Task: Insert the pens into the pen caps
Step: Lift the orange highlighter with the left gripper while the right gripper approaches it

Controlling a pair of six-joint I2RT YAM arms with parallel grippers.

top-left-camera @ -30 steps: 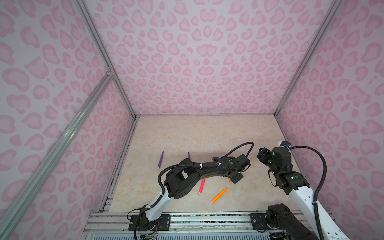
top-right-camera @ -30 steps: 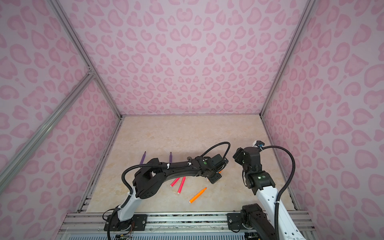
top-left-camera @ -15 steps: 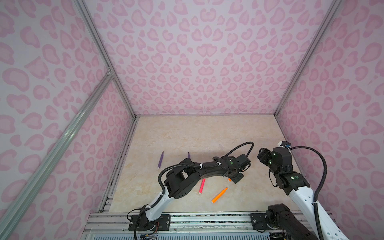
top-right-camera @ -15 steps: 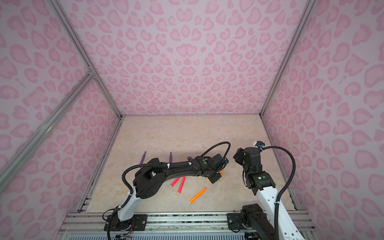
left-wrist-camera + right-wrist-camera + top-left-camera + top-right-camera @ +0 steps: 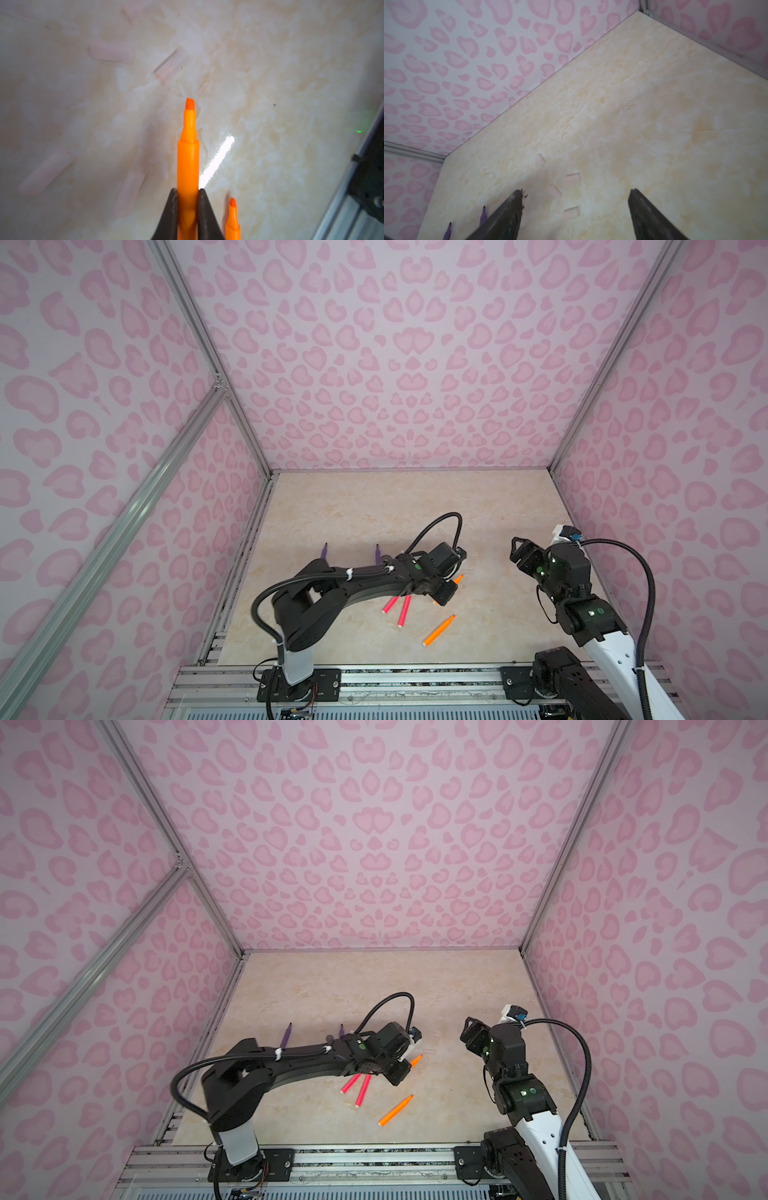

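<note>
Toward the near edge of the worktop (image 5: 374, 506), about midway between its side edges, the left gripper (image 5: 188, 193) is clamping an orange pen (image 5: 188, 158) by the barrel. The jaws are pressing on both sides, and the pen's tapered tip is pointing out past the fingertips toward the far right corner (image 5: 458, 578). A second orange pen (image 5: 439, 630) is lying loose, nearer the near edge and apart from the gripper. Two pink-red pens (image 5: 404, 610) are lying side by side, close together, partly under the left arm. Two purple pens (image 5: 324, 551) are lying closer to the left edge, tips pointing to the far edge.

The pen caps (image 5: 112, 52) are showing as faint clear tubes scattered flat on the worktop beyond the held pen's tip. In the left wrist view the nearest one (image 5: 169, 64) is lying a little ahead of that tip.

The right gripper (image 5: 576, 190) is hanging above the right side of the worktop, jaws spread wide and holding nothing.
</note>
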